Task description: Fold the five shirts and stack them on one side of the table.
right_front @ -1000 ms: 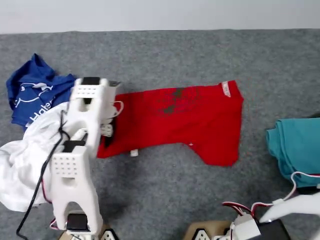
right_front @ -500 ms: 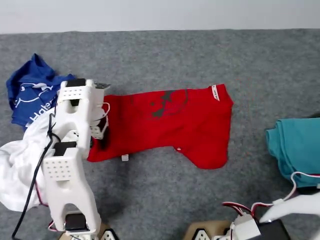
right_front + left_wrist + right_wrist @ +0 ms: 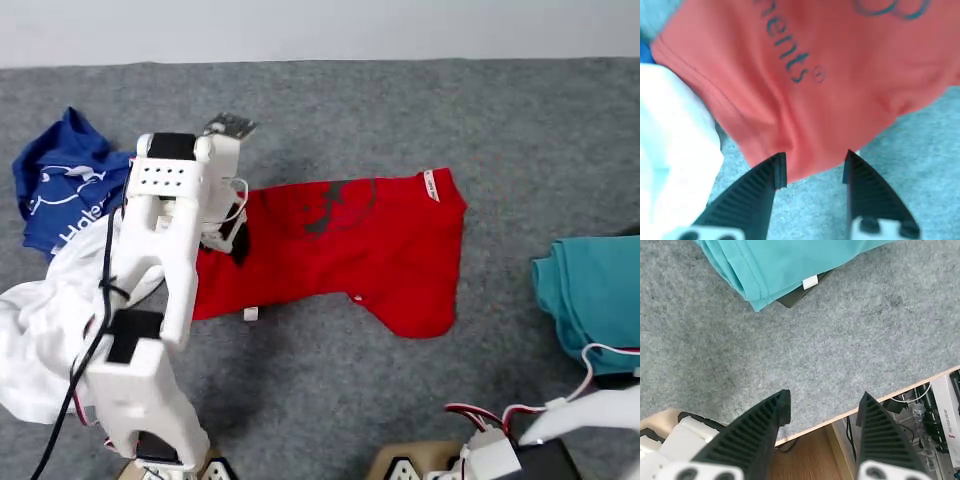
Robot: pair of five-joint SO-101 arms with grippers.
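A red shirt [image 3: 350, 245] lies folded in half lengthwise across the middle of the grey mat, print side up. My left gripper [image 3: 230, 238] hangs open over its left end. In the left wrist view the shirt's edge [image 3: 815, 75] lies just between the two fingertips of that gripper [image 3: 812, 167]. A crumpled white shirt [image 3: 45, 320] and a blue shirt [image 3: 65, 185] lie at the left. A folded teal shirt [image 3: 595, 295] rests at the right edge. My right gripper [image 3: 820, 407] stands open above bare mat, short of the teal shirt [image 3: 790, 262].
A dark flat piece [image 3: 797, 294] pokes out from under the teal shirt. The table's front edge [image 3: 890, 400] runs close to the right gripper, with cables and gear below it. The right arm's base [image 3: 560, 430] sits at the front right.
The left arm first dragged the red shirt to the left, then let go and shifted back and to the right. The shirt stayed where it was pulled. The right arm kept still.
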